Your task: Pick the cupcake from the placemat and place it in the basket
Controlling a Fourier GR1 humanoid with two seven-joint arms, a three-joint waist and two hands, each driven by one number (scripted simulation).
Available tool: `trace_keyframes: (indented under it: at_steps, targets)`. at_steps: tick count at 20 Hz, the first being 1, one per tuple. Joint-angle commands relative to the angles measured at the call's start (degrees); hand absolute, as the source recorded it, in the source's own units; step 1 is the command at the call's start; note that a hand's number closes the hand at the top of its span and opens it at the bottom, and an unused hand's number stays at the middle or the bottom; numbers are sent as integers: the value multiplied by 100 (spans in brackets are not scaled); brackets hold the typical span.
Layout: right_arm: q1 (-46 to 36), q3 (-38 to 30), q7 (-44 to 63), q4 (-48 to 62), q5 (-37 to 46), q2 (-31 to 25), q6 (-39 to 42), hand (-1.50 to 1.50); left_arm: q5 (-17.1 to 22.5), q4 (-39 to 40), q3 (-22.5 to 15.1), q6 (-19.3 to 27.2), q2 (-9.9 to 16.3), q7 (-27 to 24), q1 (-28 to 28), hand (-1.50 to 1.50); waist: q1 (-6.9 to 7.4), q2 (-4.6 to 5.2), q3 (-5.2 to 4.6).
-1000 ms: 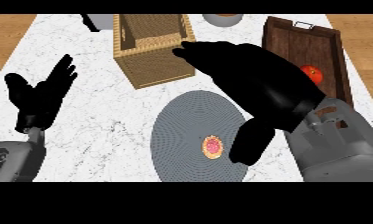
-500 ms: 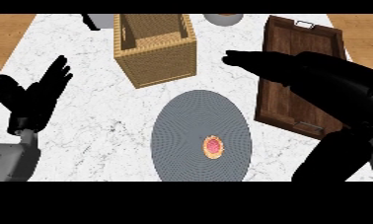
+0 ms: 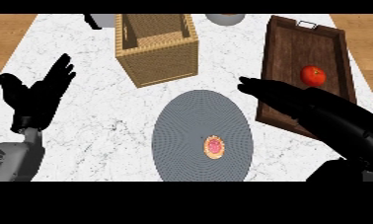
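The cupcake sits on the placemat. It is small and round, with a pink top and a light brown edge. It lies on the part of the placemat close to the near edge of the counter. Nothing touches it.

The placemat is grey and round. It lies flat on the white counter, near the middle of the near edge.

The basket is brown and woven, with tall sides and an open top. It stands behind the placemat, near the far edge of the counter. The basket and the placemat are close but do not touch.

A dark wooden tray lies along the right side of the counter. A red tomato rests in it, near the middle of the tray.

A grey bowl peeks in at the far edge of the counter, to the right of the basket.

The right robot hand is black. It hangs over the left rim of the tray, just to the right of the placemat. Its fingers are stretched out straight and point to the left. It holds nothing. It is apart from the cupcake.

The left robot hand rests by the left edge of the counter. Its fingers are spread wide and point up, and it holds nothing.
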Motion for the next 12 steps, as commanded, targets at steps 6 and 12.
trace_keyframes:
  at_steps: [6,12]
  targets:
    - [1304,974,-2612,876,2666,569,-1440,-150,-126,-64,88,-73,-157,28,-22,0,23,7,1]
    - [874,1182,-2577,1895,2740,1514,-2025,-150,-248,331,243,-205,-215,26,-299,0,10,7,-6]
